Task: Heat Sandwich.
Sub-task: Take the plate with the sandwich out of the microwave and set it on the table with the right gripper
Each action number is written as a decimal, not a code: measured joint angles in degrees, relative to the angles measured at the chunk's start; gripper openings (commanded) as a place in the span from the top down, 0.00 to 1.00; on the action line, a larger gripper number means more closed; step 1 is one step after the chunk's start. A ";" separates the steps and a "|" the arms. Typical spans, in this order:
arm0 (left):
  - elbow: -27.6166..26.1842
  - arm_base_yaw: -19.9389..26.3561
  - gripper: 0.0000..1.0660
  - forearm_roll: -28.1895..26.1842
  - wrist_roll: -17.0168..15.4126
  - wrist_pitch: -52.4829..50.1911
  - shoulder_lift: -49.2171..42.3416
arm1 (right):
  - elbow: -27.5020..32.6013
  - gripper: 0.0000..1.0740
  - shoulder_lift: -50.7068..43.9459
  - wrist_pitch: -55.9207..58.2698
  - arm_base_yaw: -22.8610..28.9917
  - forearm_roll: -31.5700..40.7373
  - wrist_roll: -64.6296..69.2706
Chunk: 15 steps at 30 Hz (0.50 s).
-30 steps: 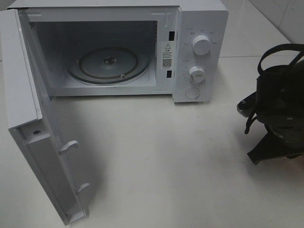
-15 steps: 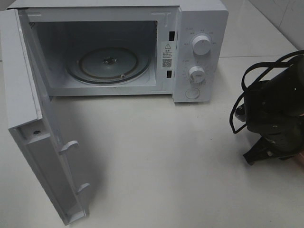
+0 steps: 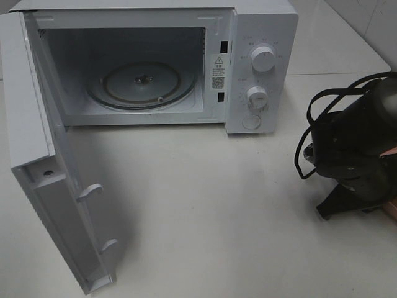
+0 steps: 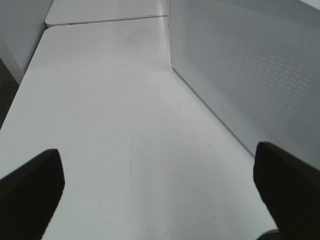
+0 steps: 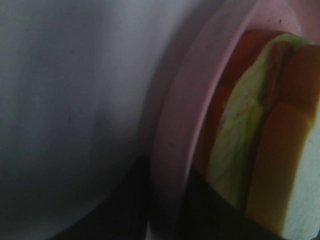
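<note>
Microwave [image 3: 149,65] sat w/ door [image 3: 46,174] swung fully out, glass turntable [image 3: 141,84] bare, so I judged the cavity was set up ready to take the food. Worktop [image 3: 205,205] in front of it had nothing on it.

Right tool [image 5: 167,200] was down at the far right edge of the worktop, mostly hidden under its own arm in the high view. In its wrist cam I saw the pink plate [image 5: 172,150] rim running straight between the two dark fingers [image 5: 125,200], one on each side of the rim, gap narrow. Looked like a pinch on the plate edge; couldn't confirm it was firm. Sandwich [image 5: 255,140] lay on the plate just past the tool tip, orange crust, green filling showing. Grabbing the rim made sense to me: lifts the food w/o squashing it.

Left tool [image 4: 160,190] was spread wide, nothing between its fingers, parked beside the perforated microwave door, touching nothing I could see.
</note>
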 measured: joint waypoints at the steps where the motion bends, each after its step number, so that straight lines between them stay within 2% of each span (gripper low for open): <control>1: 0.00 0.00 0.08 0.00 0.00 0.00 0.00 | 0.00 0.71 -0.40 0.00 0.00 0.57 -0.69; 2: 0.00 0.00 0.08 0.00 0.00 0.00 0.00 | 0.00 0.71 -0.40 0.00 0.00 0.57 -0.69; 3: 0.00 0.00 0.08 0.00 0.00 0.00 0.00 | 0.00 0.64 -0.92 -0.11 0.00 0.92 -1.26; 5: 0.00 0.00 0.08 0.00 0.00 0.00 0.00 | 0.00 0.57 -2.75 -0.46 0.00 2.41 -3.04; 15: 0.00 0.00 0.08 0.00 0.00 0.00 0.00 | 0.11 0.38 -10.66 -0.40 0.00 9.68 -13.29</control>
